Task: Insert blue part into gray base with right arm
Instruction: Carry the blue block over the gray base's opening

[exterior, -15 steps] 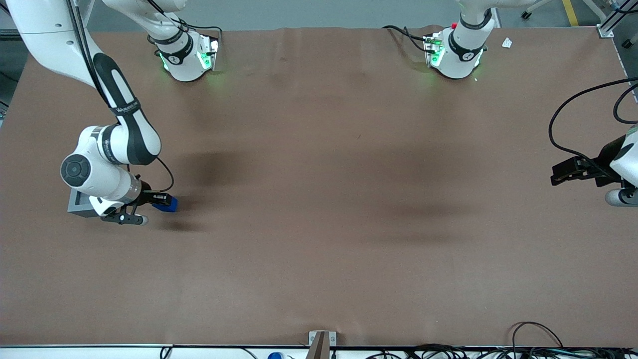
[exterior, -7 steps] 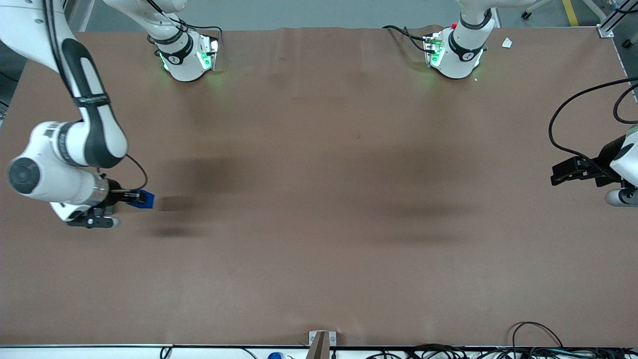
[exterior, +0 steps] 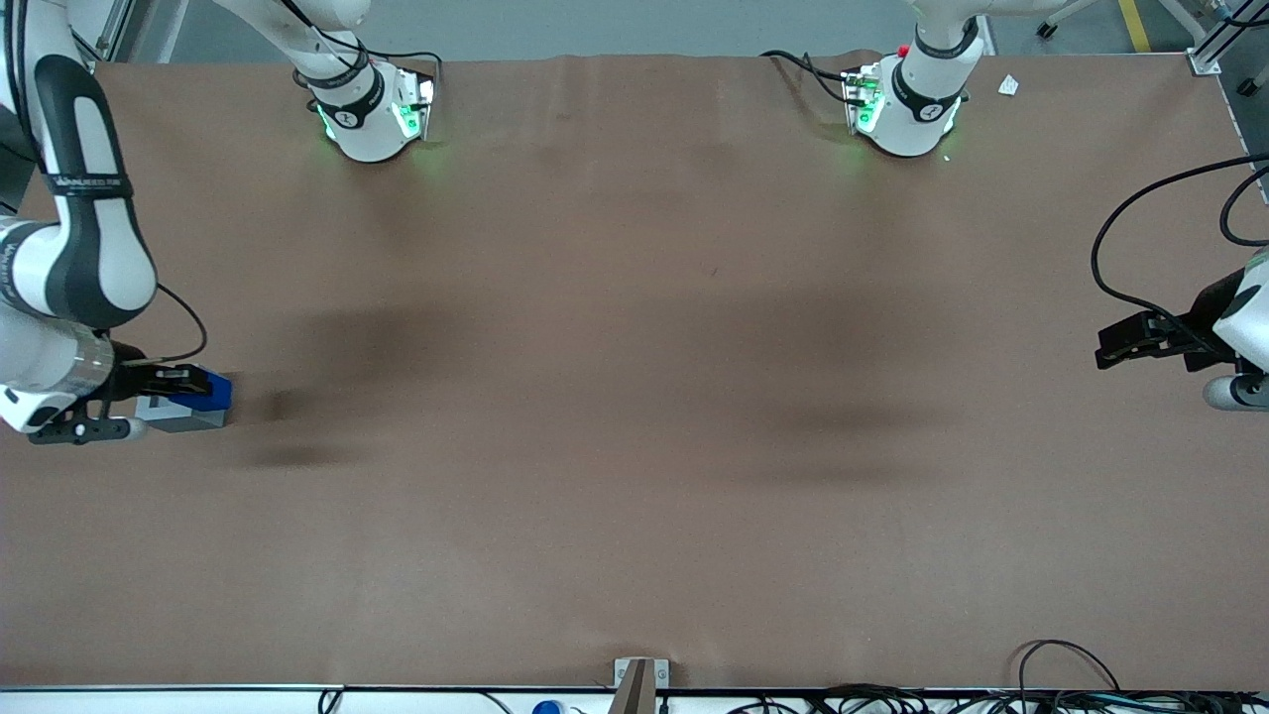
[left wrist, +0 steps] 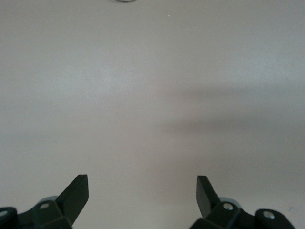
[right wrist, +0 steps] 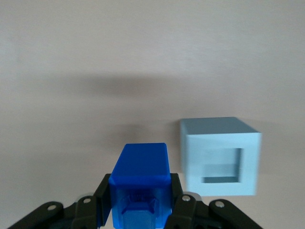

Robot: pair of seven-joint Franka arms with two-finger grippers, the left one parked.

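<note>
At the working arm's end of the brown table [exterior: 634, 397], my gripper [exterior: 176, 381] clenches the blue block [right wrist: 140, 183] in the air, held just beside and above the gray cube [right wrist: 220, 155], whose square recess faces up, unfilled.

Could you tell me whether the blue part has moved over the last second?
Yes. Held in the right arm's hand, the blue part has travelled toward the working arm's end of the table and now sits above the gray base, which stayed put.
</note>
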